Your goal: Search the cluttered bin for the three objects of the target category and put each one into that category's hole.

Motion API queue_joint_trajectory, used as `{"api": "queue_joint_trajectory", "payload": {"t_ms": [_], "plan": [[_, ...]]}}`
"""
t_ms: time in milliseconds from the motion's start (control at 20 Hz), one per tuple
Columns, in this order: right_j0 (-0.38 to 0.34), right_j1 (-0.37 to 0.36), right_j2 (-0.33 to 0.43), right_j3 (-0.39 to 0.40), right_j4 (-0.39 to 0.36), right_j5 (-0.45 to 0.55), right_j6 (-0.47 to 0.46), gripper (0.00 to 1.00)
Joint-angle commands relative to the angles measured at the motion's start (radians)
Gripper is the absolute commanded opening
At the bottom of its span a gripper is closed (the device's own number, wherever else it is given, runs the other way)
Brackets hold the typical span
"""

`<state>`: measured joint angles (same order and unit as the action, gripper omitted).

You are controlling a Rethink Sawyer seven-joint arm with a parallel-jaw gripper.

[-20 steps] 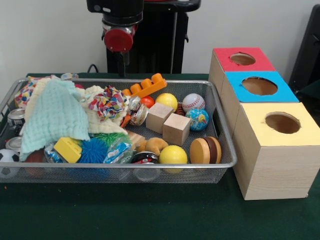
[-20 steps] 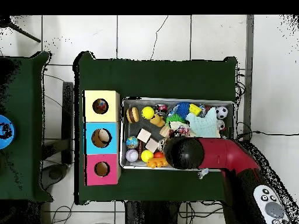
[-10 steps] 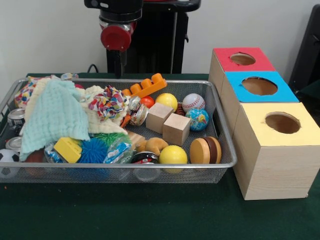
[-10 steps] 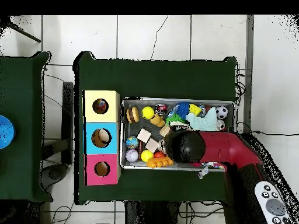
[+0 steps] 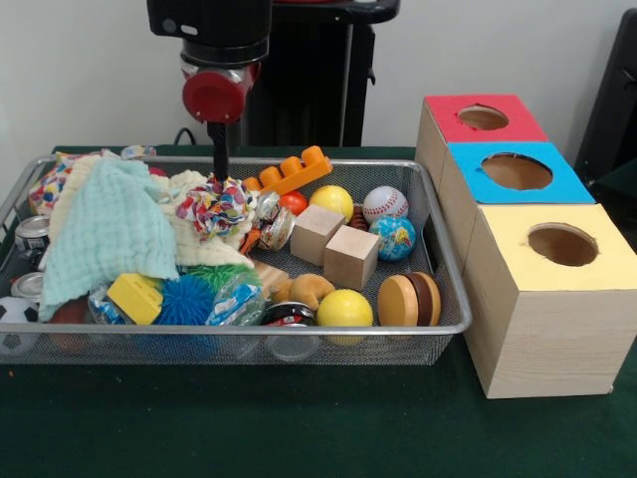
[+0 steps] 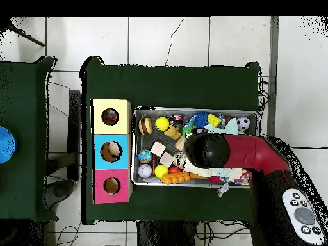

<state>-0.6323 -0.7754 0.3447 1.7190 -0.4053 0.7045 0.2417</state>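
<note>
Your gripper (image 5: 216, 164) hangs over the far left-centre of the wire bin (image 5: 453, 299), its dark tip coming down right at the top of the multicoloured fabric bundle (image 5: 214, 207). You see only one thin dark stem below the red wrist, so you cannot tell how the jaws stand. In the overhead view the arm's black head (image 6: 207, 150) covers the middle of the bin.

The balls lie mostly in the bin's right half: a yellow ball (image 5: 331, 200) at the far side, a baseball (image 5: 384, 203) just right of it, a globe ball (image 5: 394, 238) nearer, touching the baseball, and a second yellow ball (image 5: 344, 308) against the near wall. A soccer ball (image 5: 14, 321) sits in the near left corner.

Two wooden cubes (image 5: 350, 257) stand side by side in the centre, with an orange toy brick (image 5: 292, 170) on the far rim. A mint cloth (image 5: 107, 231) drapes over the left clutter.

To the right of the bin stand three boxes in a row: the yellow box (image 5: 550, 299) nearest, the blue box (image 5: 513, 174) in between, the red box (image 5: 480, 119) farthest, each with a round hole on top.
</note>
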Motion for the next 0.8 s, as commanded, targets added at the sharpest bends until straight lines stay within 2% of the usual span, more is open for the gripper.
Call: {"api": "queue_joint_trajectory", "payload": {"t_ms": [50, 800], "plan": [[0.003, 0.069, -0.001, -0.092, -0.011, 0.048, 0.144, 1.00], [-0.021, 0.145, -0.039, -0.061, -0.074, -0.058, 0.155, 1.00]]}}
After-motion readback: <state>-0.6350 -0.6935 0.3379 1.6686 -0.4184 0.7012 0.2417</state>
